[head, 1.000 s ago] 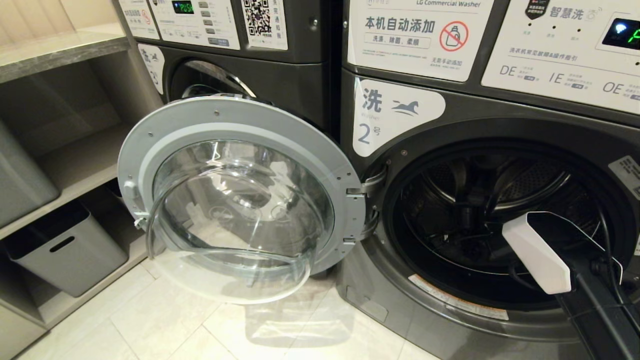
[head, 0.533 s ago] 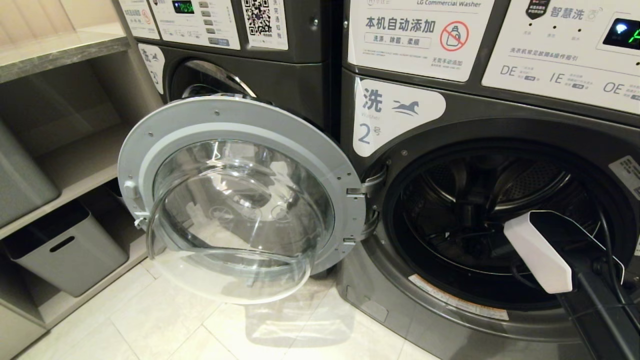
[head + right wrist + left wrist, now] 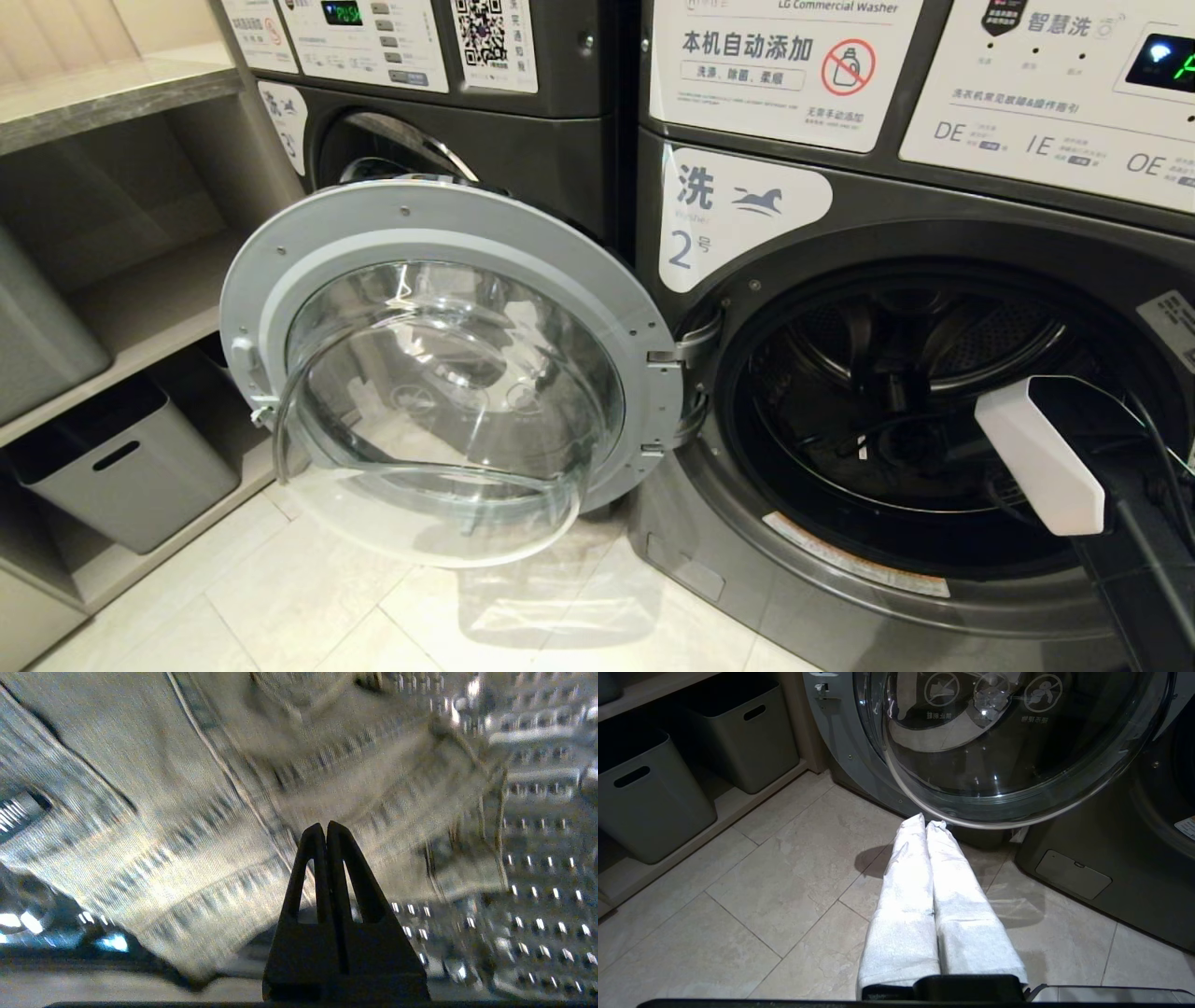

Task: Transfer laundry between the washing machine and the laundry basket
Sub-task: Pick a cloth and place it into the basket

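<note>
A light denim garment (image 3: 196,826) lies inside the washing machine's perforated drum (image 3: 537,868). The right gripper (image 3: 326,828) is closed and empty, just before the fabric. The left gripper (image 3: 927,823), white-wrapped, is closed over the tiled floor (image 3: 761,896) beneath the open door (image 3: 448,364).

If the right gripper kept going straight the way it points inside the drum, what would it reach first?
Most likely the pale denim garment lying in the washing machine drum: the right gripper, jaws shut, points straight at the fabric. How much gap remains is unclear.
</note>
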